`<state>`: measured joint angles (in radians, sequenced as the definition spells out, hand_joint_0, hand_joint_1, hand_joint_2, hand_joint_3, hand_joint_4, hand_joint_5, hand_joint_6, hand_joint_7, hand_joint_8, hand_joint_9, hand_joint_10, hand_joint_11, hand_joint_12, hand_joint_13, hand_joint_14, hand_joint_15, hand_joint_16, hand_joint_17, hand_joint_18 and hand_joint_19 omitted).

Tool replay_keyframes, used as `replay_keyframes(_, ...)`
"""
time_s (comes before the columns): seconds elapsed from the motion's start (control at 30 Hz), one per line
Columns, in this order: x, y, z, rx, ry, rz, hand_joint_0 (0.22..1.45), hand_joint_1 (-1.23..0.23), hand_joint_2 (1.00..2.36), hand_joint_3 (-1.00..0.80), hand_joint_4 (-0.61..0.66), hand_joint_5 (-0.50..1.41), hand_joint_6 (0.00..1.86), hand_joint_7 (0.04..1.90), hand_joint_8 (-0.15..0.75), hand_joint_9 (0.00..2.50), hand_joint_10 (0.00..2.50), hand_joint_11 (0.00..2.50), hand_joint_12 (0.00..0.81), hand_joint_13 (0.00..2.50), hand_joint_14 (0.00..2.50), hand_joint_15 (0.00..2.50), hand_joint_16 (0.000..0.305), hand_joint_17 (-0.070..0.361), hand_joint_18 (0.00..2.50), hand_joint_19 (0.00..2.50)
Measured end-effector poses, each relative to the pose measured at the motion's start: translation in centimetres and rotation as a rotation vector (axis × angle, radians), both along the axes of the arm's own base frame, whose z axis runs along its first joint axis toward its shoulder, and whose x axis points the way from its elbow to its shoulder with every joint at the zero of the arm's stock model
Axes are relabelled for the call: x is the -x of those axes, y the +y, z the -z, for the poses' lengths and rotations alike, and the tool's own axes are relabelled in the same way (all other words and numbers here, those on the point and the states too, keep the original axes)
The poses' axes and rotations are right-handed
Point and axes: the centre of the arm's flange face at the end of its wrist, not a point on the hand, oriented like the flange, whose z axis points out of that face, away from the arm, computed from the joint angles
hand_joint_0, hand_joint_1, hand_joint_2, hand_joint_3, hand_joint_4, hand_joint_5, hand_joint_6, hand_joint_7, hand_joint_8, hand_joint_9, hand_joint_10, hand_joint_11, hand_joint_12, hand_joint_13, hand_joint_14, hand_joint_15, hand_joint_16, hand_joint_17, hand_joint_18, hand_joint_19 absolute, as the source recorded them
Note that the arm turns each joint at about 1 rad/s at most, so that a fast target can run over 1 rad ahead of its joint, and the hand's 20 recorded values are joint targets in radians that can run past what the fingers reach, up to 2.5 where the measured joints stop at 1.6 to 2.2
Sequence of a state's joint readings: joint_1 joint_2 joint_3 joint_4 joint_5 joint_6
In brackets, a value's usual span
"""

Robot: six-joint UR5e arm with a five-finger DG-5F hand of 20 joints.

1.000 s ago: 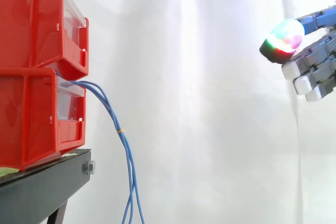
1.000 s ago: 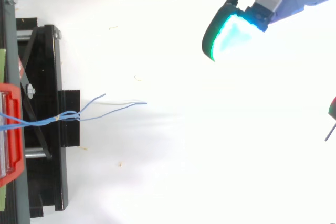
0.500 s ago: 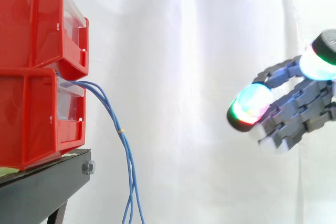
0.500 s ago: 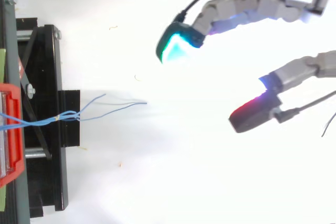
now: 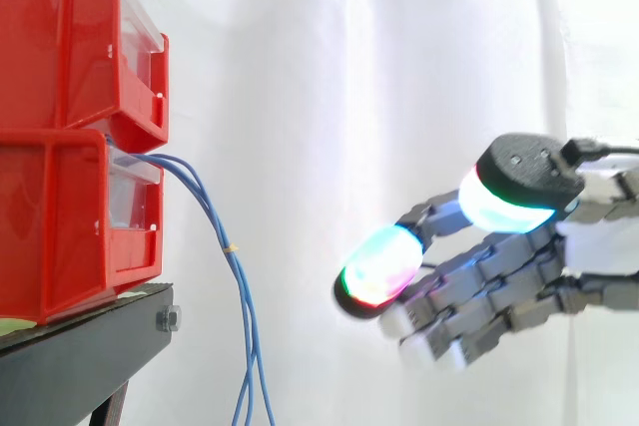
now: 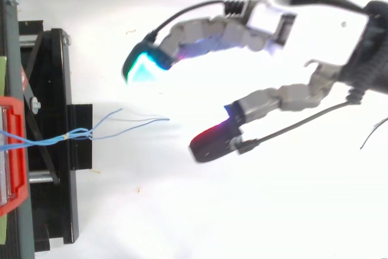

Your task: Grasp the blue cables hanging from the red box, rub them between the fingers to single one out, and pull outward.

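White curtain [image 5: 329, 97] is filling the backdrop, and two stacked red bins [image 5: 60, 137] are sitting on the black bench [image 5: 90, 346] at the left edge. Over on the right the hand [image 5: 499, 291] is hovering in open air, its fingers [image 5: 377, 268] spread and holding nothing, glowing pads pointing toward the bins. From above, those fingers are showing a wide gap between them, which the side view is flattening. Blue cables [image 5: 240, 286] are spilling from the lower bin's front lip and hanging past the bench edge, apart from the fingers, with open room between. A small yellow tie [image 5: 232, 246] is binding them partway down.
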<state>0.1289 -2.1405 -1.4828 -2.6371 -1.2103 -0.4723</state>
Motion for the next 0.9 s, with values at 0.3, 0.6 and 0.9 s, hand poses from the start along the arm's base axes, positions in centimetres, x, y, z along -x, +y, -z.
replay_keyframes(0.3, -3.8, 1.5, 3.4, -0.032, 0.006, -0.006, 0.50, -0.63, 1.00, -0.50, 0.27, -0.17, 0.50, 0.80, 0.286, 0.54, 0.00, 0.16, 0.427, 0.50, 0.01, 0.38, 0.056, 0.126, 0.33, 0.51)
replay_keyframes(0.6, -6.7, 2.6, 5.1, -0.035, -0.010, -0.005, 0.50, -0.63, 1.00, -0.50, 0.27, -0.17, 0.50, 0.80, 0.289, 0.54, 0.00, 0.14, 0.422, 0.50, 0.02, 0.38, 0.056, 0.127, 0.33, 0.52)
replay_keyframes(0.9, -9.1, 4.1, 5.9, -0.055, -0.041, -0.007, 0.51, -0.63, 1.00, -0.50, 0.29, -0.16, 0.50, 0.89, 0.284, 0.55, 0.01, 0.18, 0.422, 0.51, 0.02, 0.40, 0.056, 0.126, 0.34, 0.52)
